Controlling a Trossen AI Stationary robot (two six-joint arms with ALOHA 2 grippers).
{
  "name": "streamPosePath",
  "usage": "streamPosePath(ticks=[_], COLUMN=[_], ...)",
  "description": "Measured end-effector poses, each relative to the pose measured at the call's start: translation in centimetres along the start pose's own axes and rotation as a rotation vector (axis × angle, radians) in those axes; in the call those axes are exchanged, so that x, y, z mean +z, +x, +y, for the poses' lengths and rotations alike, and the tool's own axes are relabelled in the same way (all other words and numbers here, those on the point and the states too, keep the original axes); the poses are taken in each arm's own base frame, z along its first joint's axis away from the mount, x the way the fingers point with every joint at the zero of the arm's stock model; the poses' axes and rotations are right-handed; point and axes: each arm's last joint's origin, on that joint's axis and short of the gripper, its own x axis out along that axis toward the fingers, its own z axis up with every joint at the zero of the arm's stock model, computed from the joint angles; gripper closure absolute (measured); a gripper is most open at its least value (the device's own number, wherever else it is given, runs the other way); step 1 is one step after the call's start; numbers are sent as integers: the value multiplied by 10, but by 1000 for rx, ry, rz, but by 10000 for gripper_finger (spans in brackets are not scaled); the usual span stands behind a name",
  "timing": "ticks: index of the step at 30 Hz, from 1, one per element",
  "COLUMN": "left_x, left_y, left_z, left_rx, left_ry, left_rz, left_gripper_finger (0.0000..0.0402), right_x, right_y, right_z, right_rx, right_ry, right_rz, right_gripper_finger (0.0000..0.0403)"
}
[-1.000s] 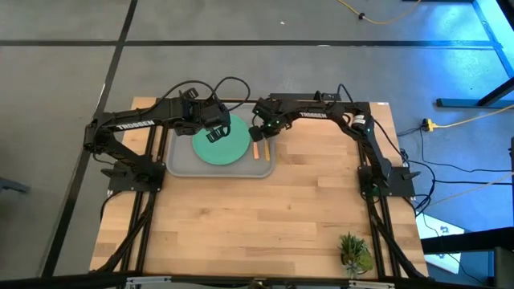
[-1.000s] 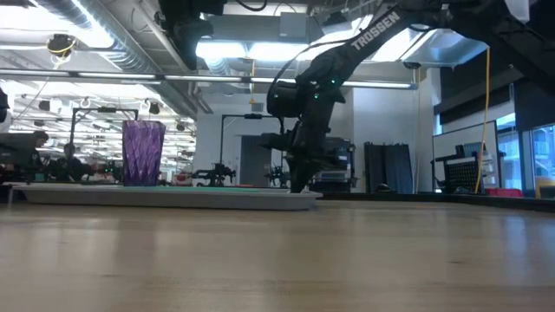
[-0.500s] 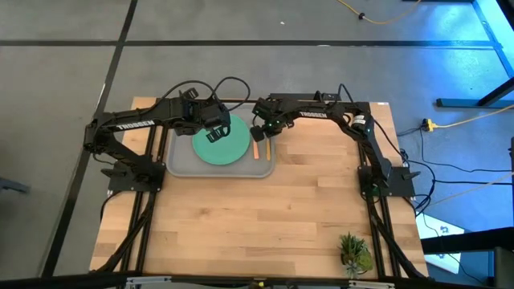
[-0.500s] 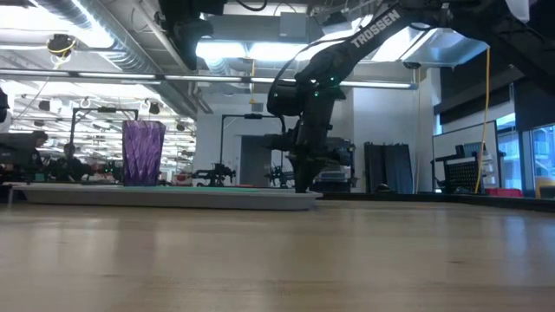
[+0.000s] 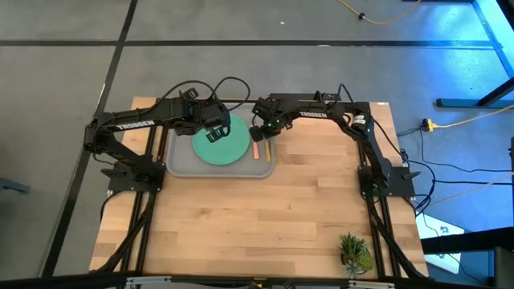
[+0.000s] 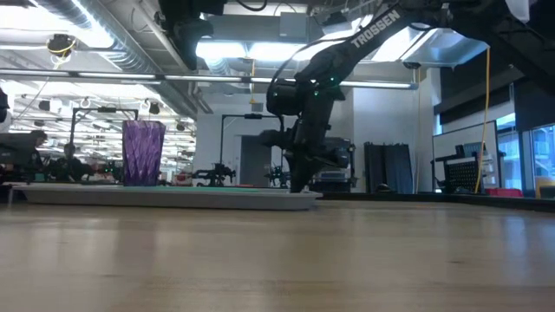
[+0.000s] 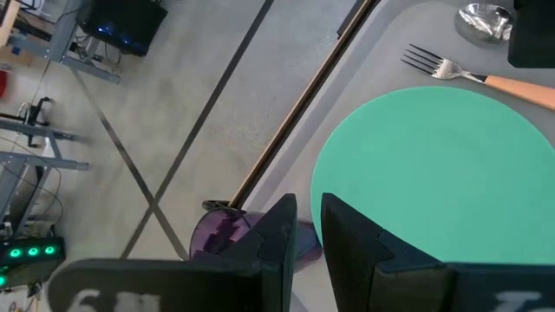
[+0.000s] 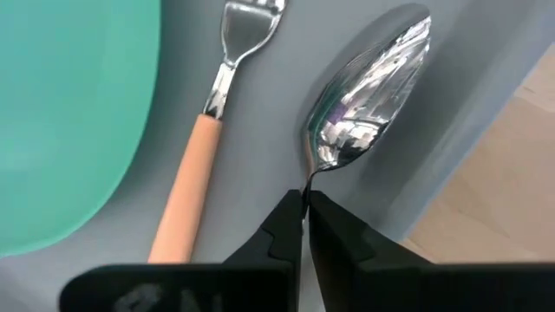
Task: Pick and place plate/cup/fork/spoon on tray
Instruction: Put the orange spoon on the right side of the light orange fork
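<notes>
The grey tray [image 5: 178, 160] lies at the table's far side. The teal plate [image 5: 225, 146] lies flat on it. The purple cup [image 6: 143, 153] stands upright on the tray beside the plate, and also shows in the left wrist view [image 7: 221, 238]. The fork [image 8: 195, 165] lies on the tray between the plate and the spoon [image 8: 364, 95]. My right gripper [image 8: 304, 201] is shut on the spoon at the tray's right end. My left gripper [image 7: 309, 227] hangs above the plate's far left part, touching nothing, with only a narrow gap between its fingers. My right gripper pinches the spoon's thin metal neck [image 8: 306, 180], just behind the bowl, between its two fingertips. The fingers come from above, pointing down. The silver bowl [image 8: 368, 87] reaches out past the fingers toward the tray's right rim. The orange handle shows in the high view. I cannot tell whether the bowl rests on the tray.
Bare wooden table [image 5: 265, 225] spreads from the tray toward the near edge. A small green potted plant [image 5: 353, 253] stands at the near right corner. The two arms hang close together over the tray.
My right gripper has swayed slightly over the tray's right end and come back to about where it was, still shut on the spoon.
</notes>
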Motion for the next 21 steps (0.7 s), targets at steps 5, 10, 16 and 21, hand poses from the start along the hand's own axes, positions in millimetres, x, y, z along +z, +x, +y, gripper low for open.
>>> streamPosePath(ticks=[5,10,16,21], left_x=[0,0,0,0], left_y=[0,0,0,0], left_z=[0,0,0,0], left_rx=[0,0,0,0], left_ry=[0,0,0,0], left_rz=[0,0,0,0], left_gripper_finger=[351,351,351,351], right_x=[0,3,17,21], right_y=[0,-7,-31,-39], right_z=[0,4,21,24], right_rx=[6,7,26,24], right_ry=[-1,-3,-87,-111], right_rz=[5,4,-118,-149], right_gripper_finger=[376,376,376,376])
